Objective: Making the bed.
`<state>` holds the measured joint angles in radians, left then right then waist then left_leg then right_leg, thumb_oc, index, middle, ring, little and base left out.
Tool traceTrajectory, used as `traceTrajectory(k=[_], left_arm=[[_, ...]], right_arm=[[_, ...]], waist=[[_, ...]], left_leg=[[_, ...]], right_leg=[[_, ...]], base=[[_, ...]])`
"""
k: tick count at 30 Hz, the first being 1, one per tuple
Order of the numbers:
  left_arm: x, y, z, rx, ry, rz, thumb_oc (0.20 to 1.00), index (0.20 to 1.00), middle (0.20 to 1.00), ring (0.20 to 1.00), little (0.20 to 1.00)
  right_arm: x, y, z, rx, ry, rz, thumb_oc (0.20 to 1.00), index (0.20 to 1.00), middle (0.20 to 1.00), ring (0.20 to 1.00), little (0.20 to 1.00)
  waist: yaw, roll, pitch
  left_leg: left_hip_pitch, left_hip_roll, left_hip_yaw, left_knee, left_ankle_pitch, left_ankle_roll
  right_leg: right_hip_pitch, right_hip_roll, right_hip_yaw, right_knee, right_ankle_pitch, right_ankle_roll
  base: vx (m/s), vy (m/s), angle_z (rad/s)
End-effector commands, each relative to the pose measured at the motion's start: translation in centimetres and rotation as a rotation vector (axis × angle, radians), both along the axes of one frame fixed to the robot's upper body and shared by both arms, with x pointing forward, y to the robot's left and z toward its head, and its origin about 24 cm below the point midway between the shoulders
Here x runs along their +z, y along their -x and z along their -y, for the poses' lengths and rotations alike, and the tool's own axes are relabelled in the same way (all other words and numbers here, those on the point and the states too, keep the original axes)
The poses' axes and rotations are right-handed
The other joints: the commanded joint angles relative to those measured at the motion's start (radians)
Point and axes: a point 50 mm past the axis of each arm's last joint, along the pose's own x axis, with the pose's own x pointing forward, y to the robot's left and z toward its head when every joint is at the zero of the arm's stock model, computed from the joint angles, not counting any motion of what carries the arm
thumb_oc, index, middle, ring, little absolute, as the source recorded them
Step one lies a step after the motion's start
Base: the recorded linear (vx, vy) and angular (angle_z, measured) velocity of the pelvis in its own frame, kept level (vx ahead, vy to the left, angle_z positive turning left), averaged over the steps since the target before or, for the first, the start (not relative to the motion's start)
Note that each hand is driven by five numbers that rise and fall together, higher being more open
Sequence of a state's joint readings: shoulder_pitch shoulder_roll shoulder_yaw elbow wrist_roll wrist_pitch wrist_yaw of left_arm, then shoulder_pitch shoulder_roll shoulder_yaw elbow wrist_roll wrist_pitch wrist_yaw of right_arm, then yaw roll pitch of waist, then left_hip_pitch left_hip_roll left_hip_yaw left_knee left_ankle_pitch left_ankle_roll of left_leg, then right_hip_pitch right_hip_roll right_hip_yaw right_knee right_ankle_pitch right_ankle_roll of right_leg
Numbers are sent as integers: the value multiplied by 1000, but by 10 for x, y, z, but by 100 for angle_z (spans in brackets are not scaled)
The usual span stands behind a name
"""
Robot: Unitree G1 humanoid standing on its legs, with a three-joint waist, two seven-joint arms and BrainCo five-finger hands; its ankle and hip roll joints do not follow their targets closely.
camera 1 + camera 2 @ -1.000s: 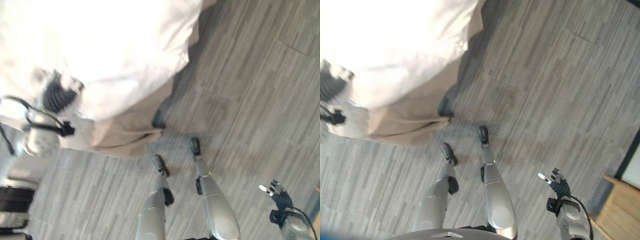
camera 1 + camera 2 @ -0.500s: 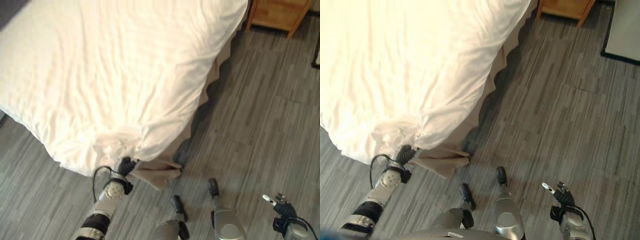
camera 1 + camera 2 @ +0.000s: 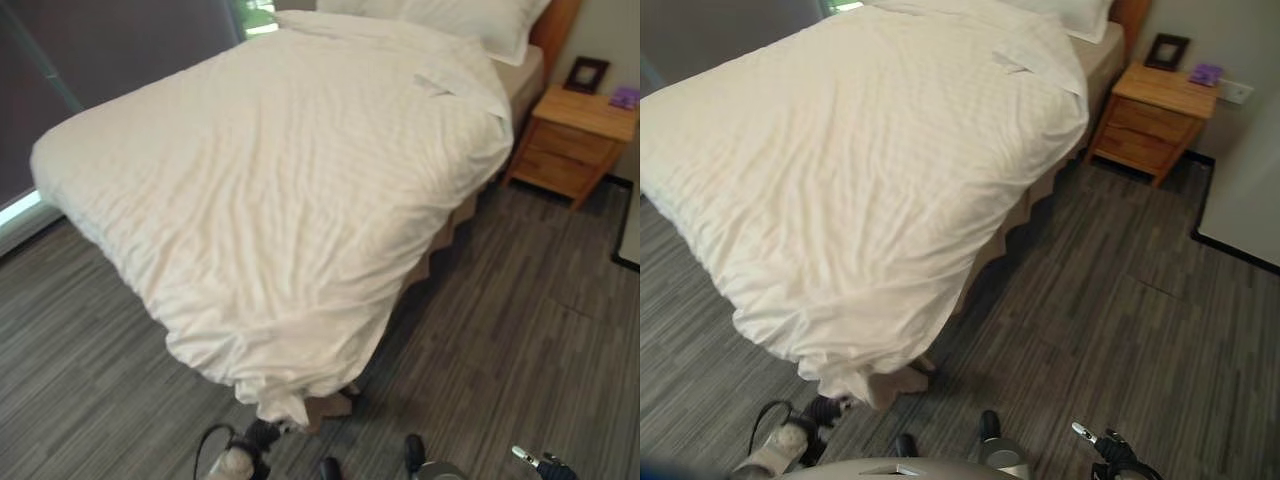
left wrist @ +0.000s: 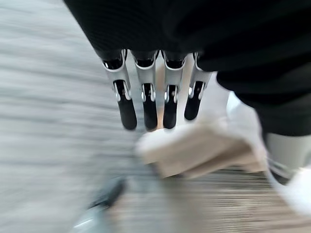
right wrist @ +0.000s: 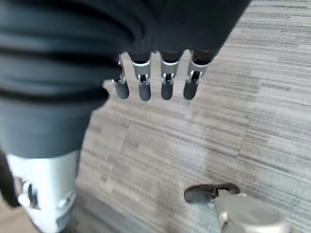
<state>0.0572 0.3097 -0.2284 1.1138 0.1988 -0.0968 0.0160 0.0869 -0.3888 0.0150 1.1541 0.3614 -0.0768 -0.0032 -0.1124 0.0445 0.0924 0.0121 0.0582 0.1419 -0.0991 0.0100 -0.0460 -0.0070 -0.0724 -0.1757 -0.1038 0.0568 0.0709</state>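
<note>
Hanging white duvet [image 3: 270,190] corner beside left hand [image 4: 150,92] with straight fingers, right hand [image 5: 155,82] spread above floor [image 5: 218,121]

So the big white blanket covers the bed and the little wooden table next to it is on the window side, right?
Not quite. The white blanket does cover the bed, but the little wooden table stands on the side away from the window, by the pillows. The right eye view shows it.
</note>
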Motion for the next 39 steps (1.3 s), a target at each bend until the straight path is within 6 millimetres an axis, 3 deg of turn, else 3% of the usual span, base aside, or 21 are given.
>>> traceTrajectory(k=[1, 4, 5, 7, 8, 9, 12, 15, 17, 18, 19, 21, 22, 23, 24, 25, 28, 32, 35, 36, 39], left_arm=[[-1, 22, -19, 94, 5, -75, 1000, 1000, 1000, 1000, 1000], [-3, 29, -19, 95, 10, -101, 1000, 1000, 1000, 1000, 1000], [-11, 75, -16, 102, 48, -283, 1000, 1000, 1000, 1000, 1000], [-13, 93, -14, 110, 59, -358, 1000, 1000, 1000, 1000, 1000], [-14, 129, -9, 114, 73, -500, 1000, 1000, 1000, 1000, 1000], [-13, 139, -10, 150, 75, -531, 1000, 1000, 1000, 1000, 1000], [-4, 150, -34, 569, 80, -429, 1000, 1000, 1000, 1000, 1000], [18, 139, -88, 974, 16, -123, 1000, 1000, 1000, 1000, 1000], [36, 110, -119, 1123, -10, 160, 1000, 1000, 1000, 1000, 1000], [36, 110, -119, 1124, -10, 160, 1000, 1000, 1000, 1000, 1000], [69, 52, -139, 1209, 105, 641, 1000, 1000, 1000, 1000, 1000], [95, 15, -134, 1142, 219, 873, 1000, 1000, 1000, 1000, 1000], [95, 15, -134, 1143, 218, 872, 1000, 1000, 1000, 1000, 1000], [110, -6, -130, 1067, 261, 955, 1000, 1000, 1000, 1000, 1000], [143, -41, -118, 871, 304, 1077, 1000, 1000, 1000, 1000, 1000], [143, -41, -118, 871, 304, 1077, 1000, 1000, 1000, 1000, 1000], [187, -81, -97, 667, 476, 1251, 1000, 1000, 1000, 1000, 1000], [251, -139, -38, 340, 770, 1432, 1000, 1000, 1000, 1000, 1000], [250, -152, -31, 336, 814, 1422, 1000, 1000, 1000, 1000, 1000], [250, -169, -21, 340, 825, 1421, 200, 200, 200, 200, 200], [249, -186, -19, 381, 809, 1419, 200, 200, 200, 200, 200]], right_arm=[[14, -26, 17, 61, 50, 59, 1000, 1000, 1000, 1000, 1000], [15, -29, 17, 59, 51, 67, 1000, 1000, 1000, 1000, 1000], [20, -43, 18, 64, 43, 111, 1000, 1000, 1000, 1000, 1000], [21, -46, 16, 73, 36, 122, 1000, 1000, 1000, 1000, 1000], [21, -53, 12, 87, 20, 144, 1000, 1000, 1000, 1000, 1000], [22, -54, 11, 90, 13, 152, 1000, 1000, 1000, 1000, 1000], [20, -51, 9, 89, -8, 157, 1000, 1000, 1000, 1000, 1000], [19, -40, 11, 73, 0, 137, 1000, 1000, 1000, 1000, 1000], [18, -34, 15, 49, 15, 128, 1000, 1000, 1000, 1000, 1000], [18, -33, 15, 50, 14, 128, 1000, 1000, 1000, 1000, 1000], [17, -25, 15, 16, 26, 136, 1000, 1000, 1000, 1000, 1000], [15, -19, 16, 3, 36, 118, 1000, 1000, 1000, 1000, 1000], [15, -19, 16, 4, 37, 117, 1000, 1000, 1000, 1000, 1000], [14, -15, 17, 1, 44, 96, 1000, 1000, 1000, 1000, 1000], [14, -13, 19, 5, 48, 78, 1000, 1000, 1000, 1000, 1000], [14, -13, 19, 5, 48, 78, 1000, 1000, 1000, 1000, 1000], [15, -16, 20, 1, 42, 87, 1000, 1000, 1000, 1000, 1000], [11, -23, 6, 39, 10, 102, 1000, 1000, 1000, 1000, 1000], [9, -22, 0, 60, -4, 97, 1000, 1000, 1000, 1000, 1000], [7, -22, -6, 99, -13, 89, 1000, 1000, 1000, 1000, 1000], [9, -33, -11, 145, -7, 109, 1000, 1000, 1000, 1000, 1000]], waist=[[50, -4, 29], [51, -4, 28], [69, -7, 17], [73, -8, 13], [83, -12, 5], [86, -13, 3], [97, -20, -6], [118, -25, -10], [129, -29, -11], [127, -29, -11], [140, -35, -5], [142, -37, -5], [141, -37, -5], [138, -37, -2], [129, -37, 1], [129, -37, 1], [112, -41, 5], [77, -59, 16], [58, -69, 22], [41, -82, 35], [26, -100, 68]], left_leg=[[31, -19, -64, 12, 20, -16], [34, -19, -72, 12, 21, -15], [40, -18, -85, 12, 23, -15], [42, -17, -85, 12, 22, -16], [46, -15, -82, 12, 21, -16], [48, -15, -80, 12, 21, -15], [49, -15, -81, 12, 24, -16], [45, -14, -105, 12, 31, -23], [44, -15, -122, 12, 35, -26], [45, -15, -123, 12, 34, -26], [50, -15, -136, 12, 35, -31], [43, -14, -145, 12, 40, -32], [44, -14, -146, 12, 40, -32], [44, -14, -144, 12, 40, -32], [46, -12, -132, 12, 37, -32], [46, -12, -132, 12, 37, -32], [48, -8, -109, 12, 30, -33], [48, -5, -67, 12, 18, -30], [45, -4, -53, 12, 14, -29], [36, -2, -37, 12, 13, -28], [2, 1, -23, 12, 19, -26]], right_leg=[[22, -59, -13, 95, -17, 62], [32, -59, -22, 97, -20, 61], [50, -59, -40, 99, -28, 58], [53, -59, -41, 98, -29, 56], [61, -57, -43, 95, -33, 54], [62, -56, -42, 93, -33, 53], [73, -53, -48, 81, -32, 51], [91, -53, -73, 67, -35, 51], [103, -52, -89, 62, -37, 51], [104, -53, -89, 61, -37, 51], [120, -51, -104, 58, -43, 51], [122, -52, -116, 52, -37, 53], [123, -52, -117, 51, -37, 53], [124, -51, -117, 47, -34, 55], [124, -50, -106, 40, -27, 57], [124, -50, -105, 40, -27, 57], [116, -48, -83, 30, -15, 61], [88, -49, -35, 24, 6, 67], [73, -51, -18, 23, 14, 70], [50, -52, -1, 22, 25, 73], [3, -48, 20, 24, 42, 77]], base=[[31, -33, 37], [13, -20, 34], [15, -29, 34], [19, -25, 16], [21, -23, 9], [23, -29, 7], [3, -8, 1], [6, -33, 9], [9, -20, 31], [-3, -26, 43], [-14, -21, 33], [-23, -12, 21], [-22, 5, 25], [-26, 31, 20], [-26, 32, 5], [-17, 40, -5], [-18, 43, -17], [-34, 47, -39], [-33, 43, -28], [-57, 58, -32], [-104, 33, -36]])
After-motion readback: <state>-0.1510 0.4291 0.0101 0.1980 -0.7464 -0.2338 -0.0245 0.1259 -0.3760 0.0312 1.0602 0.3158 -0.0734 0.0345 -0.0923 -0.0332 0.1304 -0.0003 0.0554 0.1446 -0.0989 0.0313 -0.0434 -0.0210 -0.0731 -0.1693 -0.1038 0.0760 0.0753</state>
